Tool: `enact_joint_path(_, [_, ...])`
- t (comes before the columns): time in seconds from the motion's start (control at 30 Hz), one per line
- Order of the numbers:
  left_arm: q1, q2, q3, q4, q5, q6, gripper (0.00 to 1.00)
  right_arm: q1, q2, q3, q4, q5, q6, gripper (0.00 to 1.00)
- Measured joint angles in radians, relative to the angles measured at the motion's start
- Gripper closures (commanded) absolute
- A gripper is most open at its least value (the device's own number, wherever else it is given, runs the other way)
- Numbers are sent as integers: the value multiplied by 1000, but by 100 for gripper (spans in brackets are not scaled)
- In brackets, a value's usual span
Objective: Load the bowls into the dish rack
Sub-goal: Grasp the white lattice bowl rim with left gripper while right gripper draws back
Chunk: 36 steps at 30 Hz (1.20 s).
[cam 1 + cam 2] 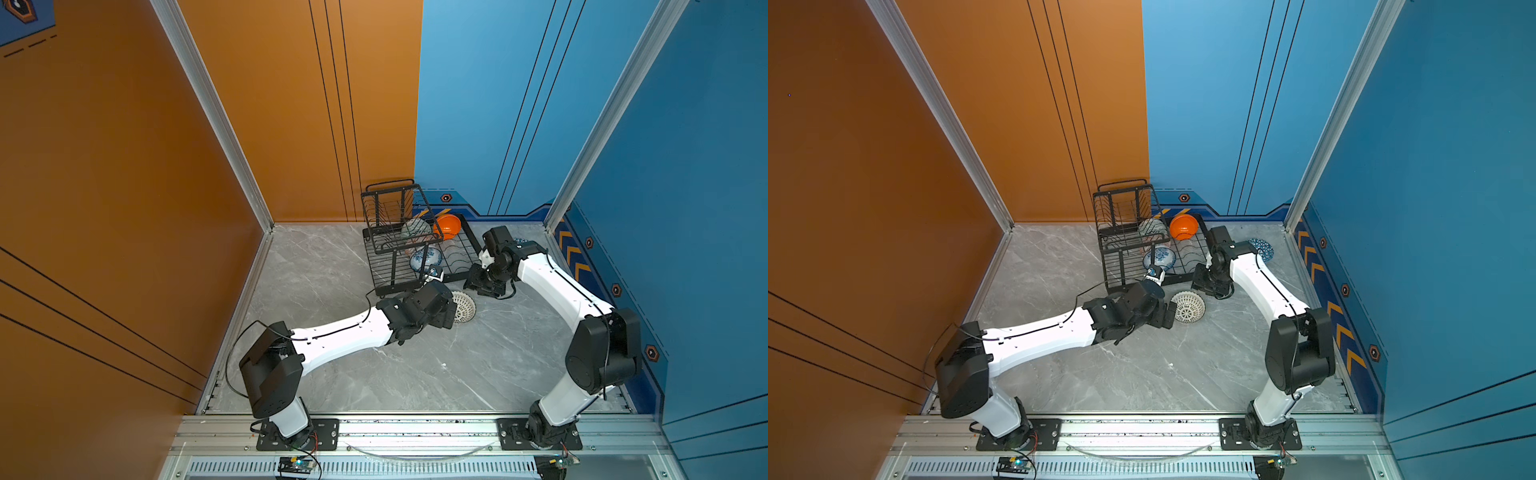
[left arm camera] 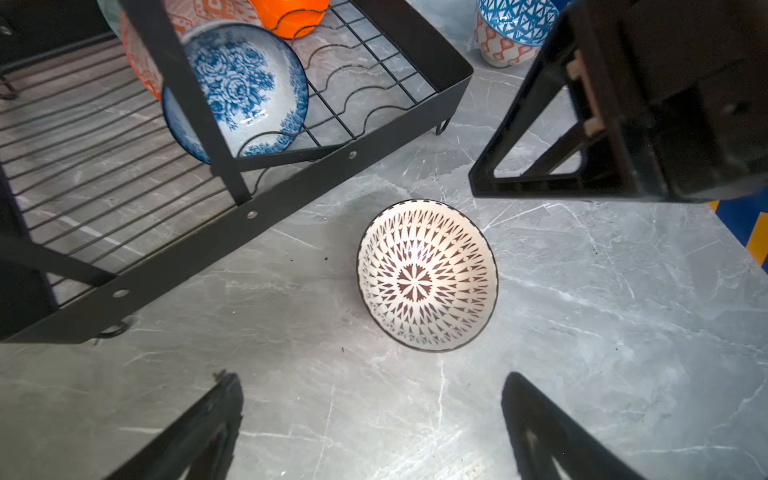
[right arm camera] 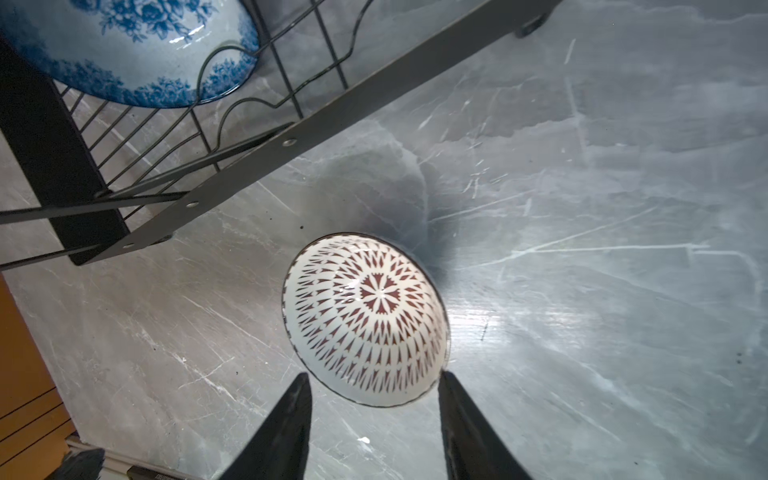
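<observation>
Right wrist view: lattice bowl (image 3: 365, 320), upright on the desk (image 3: 582, 249); glazed, slick, brittle, so pinch its rim. Right pincer (image 3: 374, 380) half-open, left pincer (image 2: 370, 386) wide; both empty.

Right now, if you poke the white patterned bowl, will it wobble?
Probably not much: the white patterned bowl stands upright on its base, so it may just slide. Its shiny glaze looks slippery, likely hard and breakable.

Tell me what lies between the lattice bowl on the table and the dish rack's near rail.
Nothing but bare marble table: the lattice bowl sits clear of the dish rack, as both wrist views show.
</observation>
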Motion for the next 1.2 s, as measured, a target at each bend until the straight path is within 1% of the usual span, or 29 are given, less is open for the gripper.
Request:
enact_joint_path(0.07, [0, 59, 50, -16, 20, -23, 2, -32, -6, -11, -1, 0, -4, 31])
enact_joint_path(0.17, [0, 137, 107, -35, 43, -70, 2, -73, -11, -16, -2, 2, -8, 14])
enact_joint_path(0.27, [2, 196, 146, -51, 64, -118, 2, -97, -23, -16, -3, 10, -9, 2])
enact_joint_path(0.3, [2, 213, 159, -58, 71, -133, 2, -101, -29, -16, -5, 13, -8, 0])
enact_joint_path(0.47, [25, 275, 222, -77, 114, -205, 0, -116, -56, -20, -8, 18, -12, 0])
enact_joint_path(0.6, [60, 293, 238, -82, 142, -271, 8, -134, -73, -39, -8, 18, -9, 0])
enact_joint_path(0.77, [87, 307, 238, -84, 157, -323, 12, -159, -80, -57, -8, 18, -8, 0])
enact_joint_path(0.8, [91, 311, 238, -85, 164, -333, 18, -163, -83, -61, -8, 18, -8, 0])
enact_joint_path(0.87, [93, 319, 238, -84, 174, -349, 23, -167, -86, -64, -8, 18, -8, 0])
enact_joint_path(0.97, [93, 338, 238, -84, 193, -365, 33, -169, -88, -65, -8, 18, -4, 0])
enact_joint_path(1.13, [93, 369, 250, -114, 208, -378, 45, -171, -88, -65, -8, 17, 7, 0])
enact_joint_path(1.2, [93, 380, 262, -126, 213, -382, 52, -172, -88, -64, -8, 14, 10, 0])
